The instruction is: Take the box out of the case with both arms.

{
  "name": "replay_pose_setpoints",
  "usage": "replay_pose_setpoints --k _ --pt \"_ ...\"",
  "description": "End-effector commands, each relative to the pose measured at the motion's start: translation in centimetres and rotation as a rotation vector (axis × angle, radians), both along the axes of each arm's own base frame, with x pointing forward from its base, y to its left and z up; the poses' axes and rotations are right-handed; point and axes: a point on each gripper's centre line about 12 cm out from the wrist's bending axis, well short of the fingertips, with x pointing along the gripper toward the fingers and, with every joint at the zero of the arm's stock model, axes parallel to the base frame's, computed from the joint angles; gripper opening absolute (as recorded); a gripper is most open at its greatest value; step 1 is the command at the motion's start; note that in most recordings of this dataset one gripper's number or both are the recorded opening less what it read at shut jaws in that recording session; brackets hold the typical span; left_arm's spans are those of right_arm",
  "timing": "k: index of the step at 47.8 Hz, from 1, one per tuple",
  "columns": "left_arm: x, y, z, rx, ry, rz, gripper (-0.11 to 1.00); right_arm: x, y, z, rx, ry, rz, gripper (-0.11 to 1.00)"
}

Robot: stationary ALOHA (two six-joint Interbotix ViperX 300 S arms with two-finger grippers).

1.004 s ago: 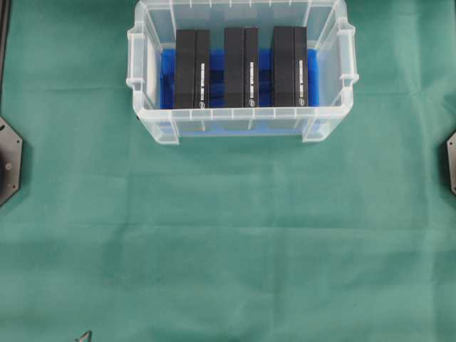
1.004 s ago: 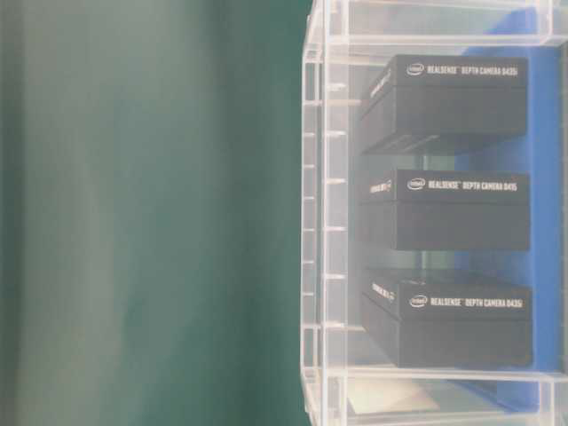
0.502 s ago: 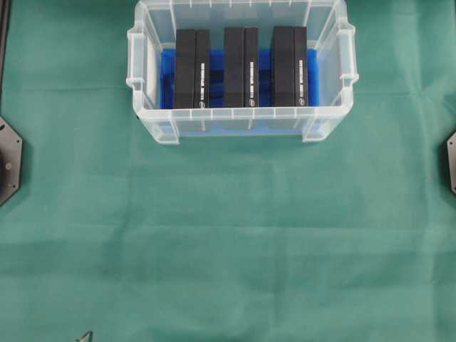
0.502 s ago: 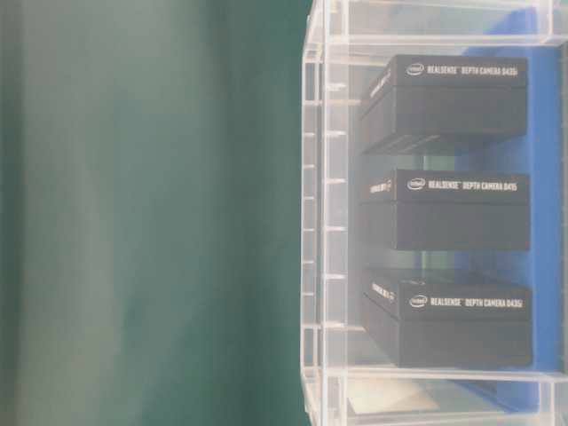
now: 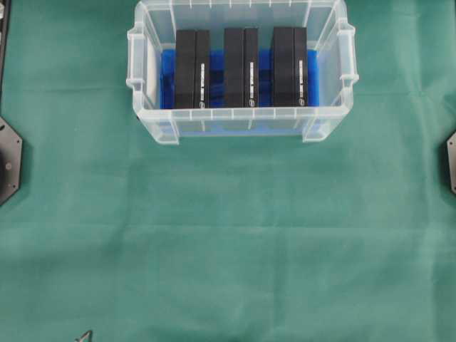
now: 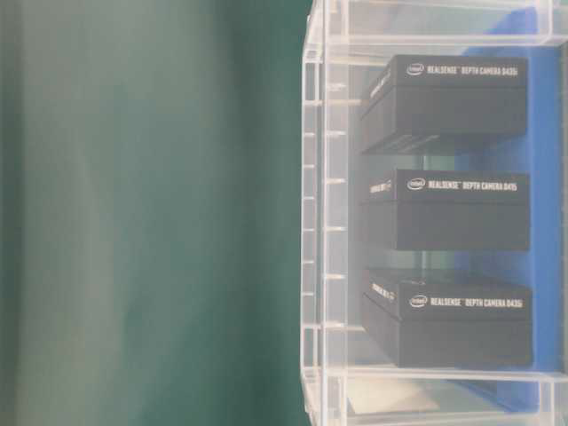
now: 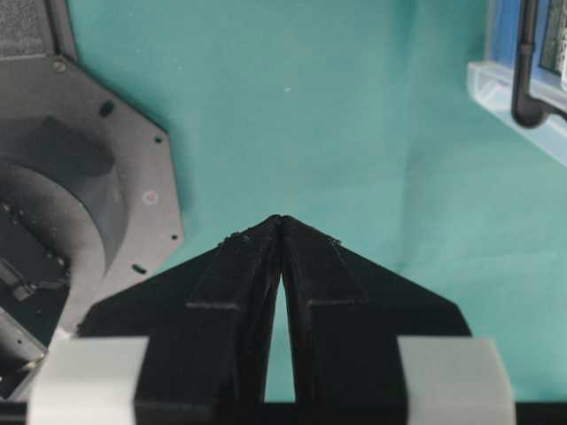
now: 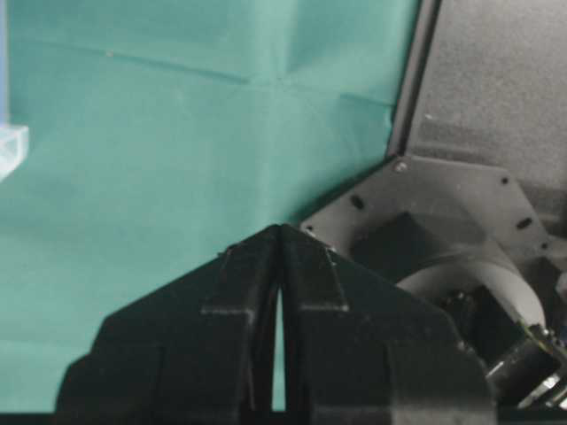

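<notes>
Three black boxes point(image 5: 241, 67) stand in the case point(image 5: 239, 122). The left gripper point(image 7: 282, 221) and right gripper point(image 8: 280, 228) are clenched, empty, above the green cloth point(image 5: 228, 235).

case point(image 5: 241, 122): clear bin, blue liner, far-centre on cloth | boxes: three black, on edge, side by side inside

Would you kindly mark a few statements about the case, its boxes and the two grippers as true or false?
1. Three black boxes stand in the case. True.
2. The left gripper is wide open. False: its jaws are shut, tips meeting.
3. The right gripper holds a box. False: it is shut on nothing, above the green cloth.
4. A blue sheet lines the case bottom. True.
</notes>
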Motion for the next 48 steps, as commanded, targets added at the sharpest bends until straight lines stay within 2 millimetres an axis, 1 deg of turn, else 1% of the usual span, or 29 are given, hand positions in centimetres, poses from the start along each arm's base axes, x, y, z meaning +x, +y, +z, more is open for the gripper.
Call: replay_pose_setpoints --k 1,10,17,19,23,30,33,35,38,48 --pt "0.0 0.0 1.0 0.015 -0.032 0.000 0.00 0.0 0.1 0.8 -0.008 -0.034 0.002 0.00" --pt "-0.3 -0.6 1.0 0.017 -0.048 -0.002 0.00 -0.4 0.5 1.0 -0.015 -0.065 0.014 0.00" --pt "-0.5 -0.5 0.9 0.022 -0.044 0.008 0.01 -0.6 0.6 0.8 -0.032 -0.087 0.020 0.00" --pt "-0.5 -0.5 0.9 0.022 -0.043 0.009 0.04 -0.6 0.6 0.7 -0.034 -0.092 0.021 0.00" --pt "-0.4 -0.4 0.8 0.019 -0.042 0.010 0.22 -0.5 0.6 0.4 -0.032 -0.089 0.022 0.00" --pt "-0.4 -0.5 0.7 0.016 -0.040 0.010 0.66 -0.4 0.5 -0.2 -0.039 -0.089 0.051 0.00" --pt "-0.3 -0.5 0.8 0.016 -0.040 0.007 0.81 -0.2 0.3 -0.7 -0.052 -0.084 0.092 0.01" --pt "-0.4 -0.5 0.8 0.017 -0.041 0.010 0.86 -0.1 0.2 -1.0 -0.057 -0.084 0.104 0.06" --pt "-0.4 -0.4 0.7 0.014 -0.038 0.019 0.85 0.0 0.1 -1.2 -0.065 -0.089 0.107 0.20" --pt "-0.1 -0.2 0.2 0.005 -0.019 0.026 0.85 0.3 -0.3 -1.5 -0.078 -0.076 0.099 0.82"
